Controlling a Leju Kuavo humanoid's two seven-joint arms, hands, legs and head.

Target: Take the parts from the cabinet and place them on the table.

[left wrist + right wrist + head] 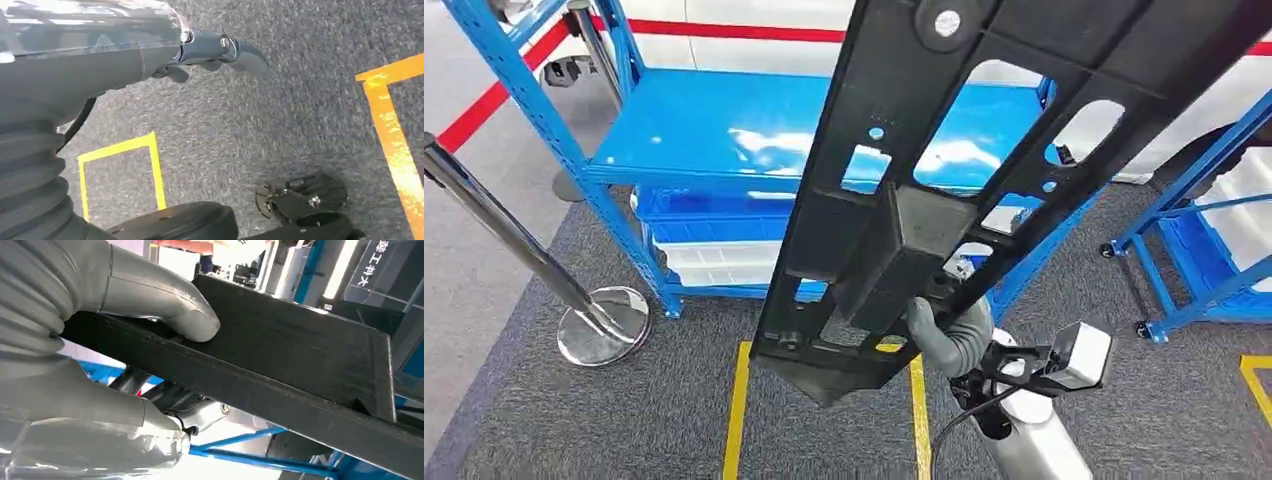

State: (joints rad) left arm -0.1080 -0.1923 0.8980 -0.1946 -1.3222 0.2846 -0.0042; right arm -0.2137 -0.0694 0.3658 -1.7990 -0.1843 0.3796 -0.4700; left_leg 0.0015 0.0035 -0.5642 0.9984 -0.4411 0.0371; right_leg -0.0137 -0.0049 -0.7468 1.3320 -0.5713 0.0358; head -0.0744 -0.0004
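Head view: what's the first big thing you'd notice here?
A long black frame part with cut-out holes rises slanting across the middle of the picture, gripped near its lower end by the robot's right hand. Behind it stands a shiny blue rack on grey carpet, with a chrome barrier post at the left.

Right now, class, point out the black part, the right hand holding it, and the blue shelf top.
black part (984,130), head view, on its upper frame bar.
right hand (954,335), head view, on the grey thumb gripping the part.
blue shelf top (714,125), head view, on bare surface.
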